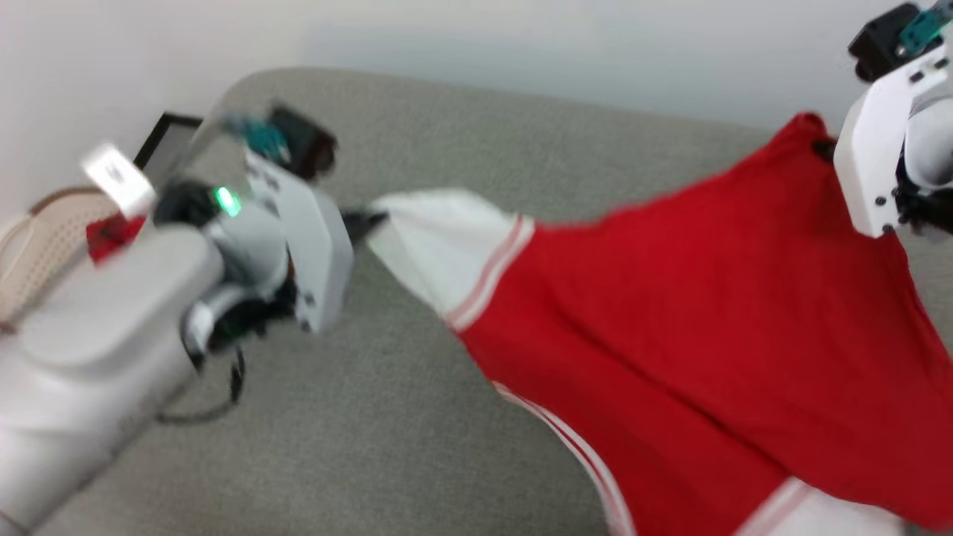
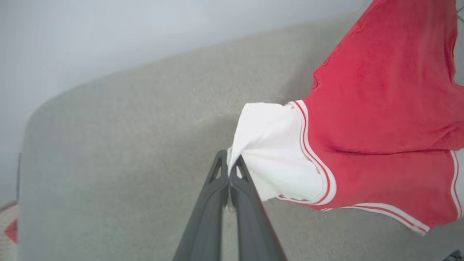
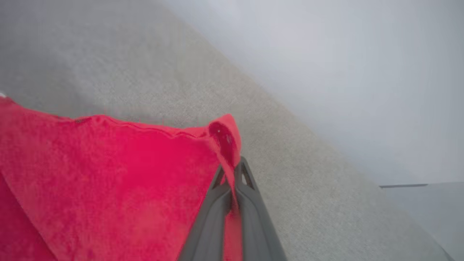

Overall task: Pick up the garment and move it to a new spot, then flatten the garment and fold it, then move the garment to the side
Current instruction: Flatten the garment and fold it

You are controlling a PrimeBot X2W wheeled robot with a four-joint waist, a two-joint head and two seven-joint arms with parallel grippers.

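Above the grey cushion [image 1: 387, 417], your left gripper [image 2: 229, 164] had its two dark fingers pressed flat together on the garment [image 2: 380, 108]. They pinched the very tip of its white sleeve [image 2: 275, 152], and the cloth bunched at the fingertips. Your right gripper [image 3: 232, 166] was closed too, with a red corner of the shirt nipped between its fingers and folded over their tips.

Behind the left fingers, the pale wrist showed a lit green light [image 1: 225, 199]. The left forearm [image 1: 97, 357] reached in across the cushion's near side, with its fingers pointing along the cushion toward the shirt. The right wrist was held at about the same height, near the cushion's far edge by the wall [image 1: 521, 45].

The shirt was stretched between your two grips, with its upper edge lifted clear of the cushion and its red body sloping down toward the cushion's near side. The head view was blurred, so whether the lower hem touched the cushion could not be told.
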